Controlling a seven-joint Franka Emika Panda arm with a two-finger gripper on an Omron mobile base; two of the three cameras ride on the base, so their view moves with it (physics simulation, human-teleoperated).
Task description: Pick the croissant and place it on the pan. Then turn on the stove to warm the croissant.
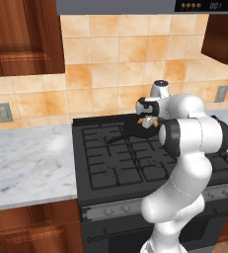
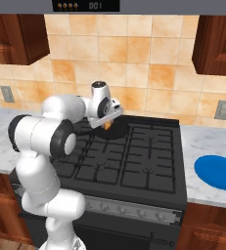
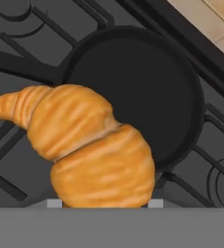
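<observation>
1 croissant (image 3: 87, 147) in the jaws above 1 pan (image 3: 147, 87).

The croissant (image 3: 91, 145) has a ridged, slightly glossy golden crust. The pan (image 3: 137, 92) looks matt black and smooth. The desk (image 1: 26, 163) is polished grey-white marble; the cabinets (image 1: 21, 37) are reddish wood.
</observation>
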